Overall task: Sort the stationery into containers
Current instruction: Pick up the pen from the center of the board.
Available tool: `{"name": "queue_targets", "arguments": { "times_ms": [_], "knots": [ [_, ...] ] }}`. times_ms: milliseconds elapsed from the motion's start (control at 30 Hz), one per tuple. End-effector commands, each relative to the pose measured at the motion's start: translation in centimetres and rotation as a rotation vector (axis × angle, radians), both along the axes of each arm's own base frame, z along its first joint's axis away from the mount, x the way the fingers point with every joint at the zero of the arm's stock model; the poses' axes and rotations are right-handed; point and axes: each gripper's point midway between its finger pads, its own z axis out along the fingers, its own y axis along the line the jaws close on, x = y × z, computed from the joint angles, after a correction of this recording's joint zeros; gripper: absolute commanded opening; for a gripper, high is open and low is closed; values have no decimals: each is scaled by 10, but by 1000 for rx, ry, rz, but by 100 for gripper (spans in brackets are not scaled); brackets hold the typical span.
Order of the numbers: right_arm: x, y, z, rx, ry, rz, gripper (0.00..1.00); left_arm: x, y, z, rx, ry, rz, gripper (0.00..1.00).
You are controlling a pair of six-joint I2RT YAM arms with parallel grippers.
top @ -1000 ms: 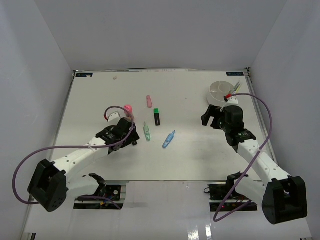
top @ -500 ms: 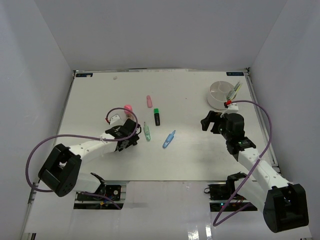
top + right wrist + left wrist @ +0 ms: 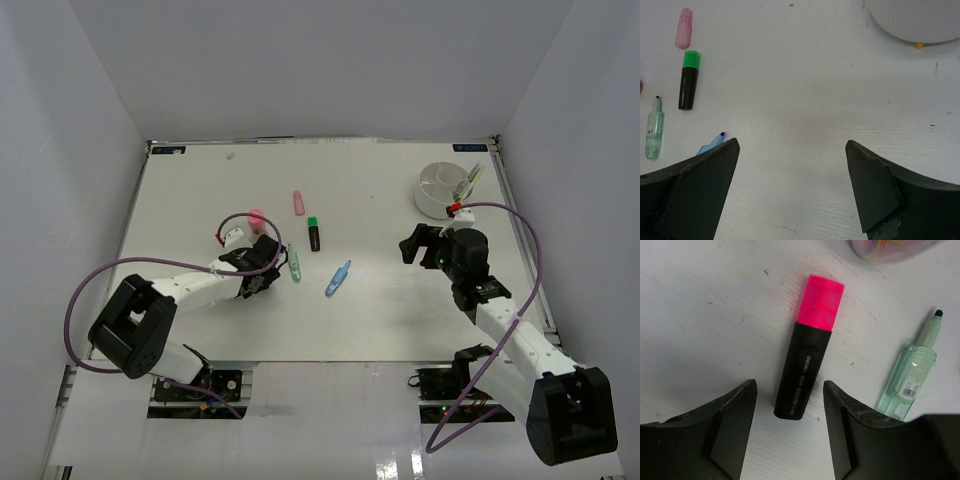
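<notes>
A black highlighter with a pink cap (image 3: 807, 355) lies on the white table. My left gripper (image 3: 790, 390) straddles its butt end. The jaws are open, with a gap showing on each side of the barrel. In the top view this gripper (image 3: 264, 252) hides that highlighter. A green pen (image 3: 912, 375) lies just to its right, and a clear jar of coloured bands lies beyond the cap. My right gripper (image 3: 792, 150) hovers wide open over bare table, left of and nearer than the white tub (image 3: 443, 188). The tub (image 3: 920, 20) holds a few pens.
Mid-table lie a pink eraser (image 3: 298, 203), a green-capped highlighter (image 3: 314, 233), the green pen (image 3: 293, 263) and a blue pen (image 3: 338, 278). The right wrist view shows the eraser (image 3: 684, 28) and the green-capped highlighter (image 3: 688, 80) at its left. White walls enclose the table.
The left jaws have narrowed around the pink-capped highlighter and the left arm has settled lower over it. The right arm has drawn back slightly from the tub, still wide open.
</notes>
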Motion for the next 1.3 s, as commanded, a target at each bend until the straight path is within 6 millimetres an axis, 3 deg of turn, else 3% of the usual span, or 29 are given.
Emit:
{"name": "queue_targets", "arguments": {
  "times_ms": [0, 333, 633, 800, 967, 1133, 1267],
  "knots": [
    [6, 3, 11, 13, -55, 13, 93, 12, -6, 11, -9, -49, 8, 66],
    [6, 4, 10, 13, -52, 20, 92, 10, -3, -1, 24, -19, 7, 50],
    [3, 15, 17, 24, -76, 96, 92, -3, 1, 7, -2, -32, -28, 19],
    [-5, 38, 31, 52, -116, 255, 92, -4, -12, 44, -68, -108, -170, 18],
    [-10, 53, 41, 44, -60, 377, 92, -4, -38, 92, -89, -231, -479, 20],
    [-24, 85, 81, 155, -22, 583, 90, -17, -75, 136, -128, -388, -854, 20],
    [-32, 103, 114, 249, -23, 703, 89, -17, -92, 161, -56, -502, -1085, 20]
  ]
}}
